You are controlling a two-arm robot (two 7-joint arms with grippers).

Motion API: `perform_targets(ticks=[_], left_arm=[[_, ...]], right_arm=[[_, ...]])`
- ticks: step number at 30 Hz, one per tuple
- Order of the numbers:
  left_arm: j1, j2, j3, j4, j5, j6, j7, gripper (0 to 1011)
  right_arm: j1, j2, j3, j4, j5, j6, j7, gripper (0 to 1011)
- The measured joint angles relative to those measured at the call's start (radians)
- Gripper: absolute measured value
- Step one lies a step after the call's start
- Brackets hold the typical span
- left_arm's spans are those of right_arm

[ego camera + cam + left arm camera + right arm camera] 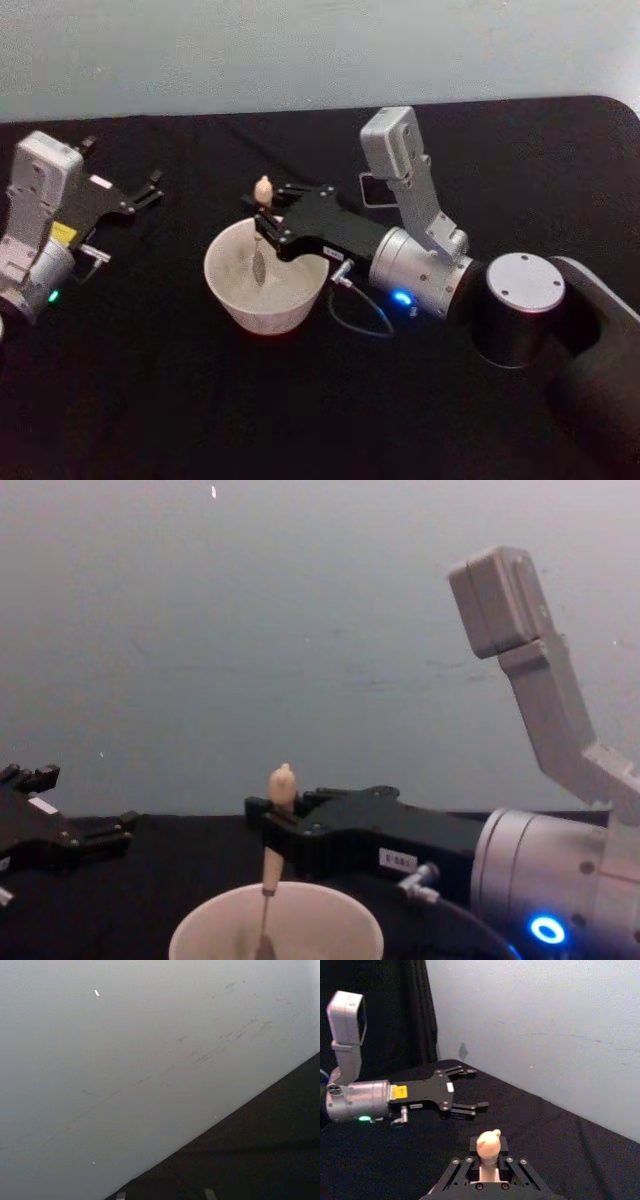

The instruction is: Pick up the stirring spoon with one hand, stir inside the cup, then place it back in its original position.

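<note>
One arm apparently stirred: right gripper (262, 213), jaws pinching the stirring spoon (259, 262) upright in the cup (228, 292); left gripper (151, 190), jaws spread, left of it. Next: straight lift.

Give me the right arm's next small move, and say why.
The right gripper is shut on the stirring spoon, holding it upright with its bowl down inside the cup; the left gripper sits open, off to the left. So the next move is probably a straight lift of the spoon, up out of the cup.
</note>
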Motion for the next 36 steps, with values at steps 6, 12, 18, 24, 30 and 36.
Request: perform_targets(ticks=[6, 12, 18, 24, 30, 36], left_arm=[[0.0, 0.0, 0.0, 0.0, 0.0, 0.0, 0.0, 1001], [0.0, 0.0, 0.0, 0.0, 0.0, 0.0, 0.0, 1001], [0.0, 0.0, 0.0, 0.0, 0.0, 0.0, 0.0, 1002], [0.0, 0.0, 0.0, 0.0, 0.0, 0.0, 0.0, 1001], [0.0, 0.0, 0.0, 0.0, 0.0, 0.0, 0.0, 1001], [0.0, 0.0, 0.0, 0.0, 0.0, 0.0, 0.0, 1001]], right_arm=[[0.0, 0.001, 0.017, 0.005, -0.004, -0.001, -0.002, 195], [-0.008, 0.006, 0.03, -0.001, -0.005, 0.0, -0.004, 195], [-0.013, 0.007, 0.037, -0.012, -0.007, 0.001, -0.004, 195], [-0.023, 0.016, 0.057, -0.057, 0.016, 0.003, 0.002, 195], [-0.033, 0.031, 0.088, -0.127, 0.064, 0.003, 0.013, 194], [-0.049, 0.06, 0.13, -0.214, 0.121, 0.01, 0.004, 195]])
